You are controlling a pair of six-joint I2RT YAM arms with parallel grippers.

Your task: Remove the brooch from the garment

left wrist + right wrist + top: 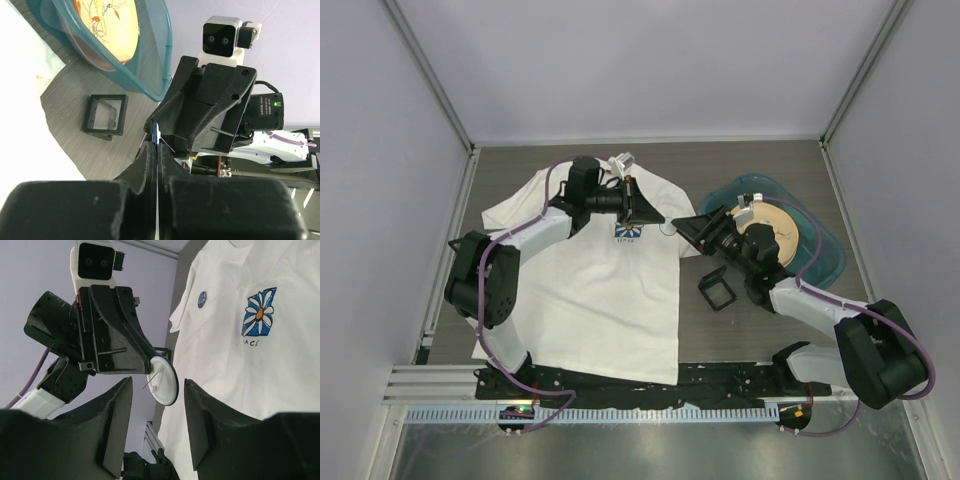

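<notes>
**A:** Start at the right gripper — how do its jaws stand?

**B:** About half open, with nothing between the pads. Straight ahead of the gap, level with the tips, is what I take to be the brooch. It is a small round disc with a pale back and a dark-blue rim, and its flat face is turned toward this claw.

**A:** Who has it?

**B:** The left gripper, pressed together on one edge of the disc and almost tip to tip with the right. The disc hangs in the air, apart from the garment, which lies flat below.

**A:** So what does the move turn on?

**B:** Depth along the right claw's own reach. Sideways the disc is centred between the fingers. I cannot tell whether it sits inside the tips or just beyond them. As it faces now, closing would catch it rim to rim — a slippery hold, I'd judge.

**A:** And the dark-blue spot near the flower emblem?

**B:** It's round and on the garment. Pin or print, I can't tell.
</notes>
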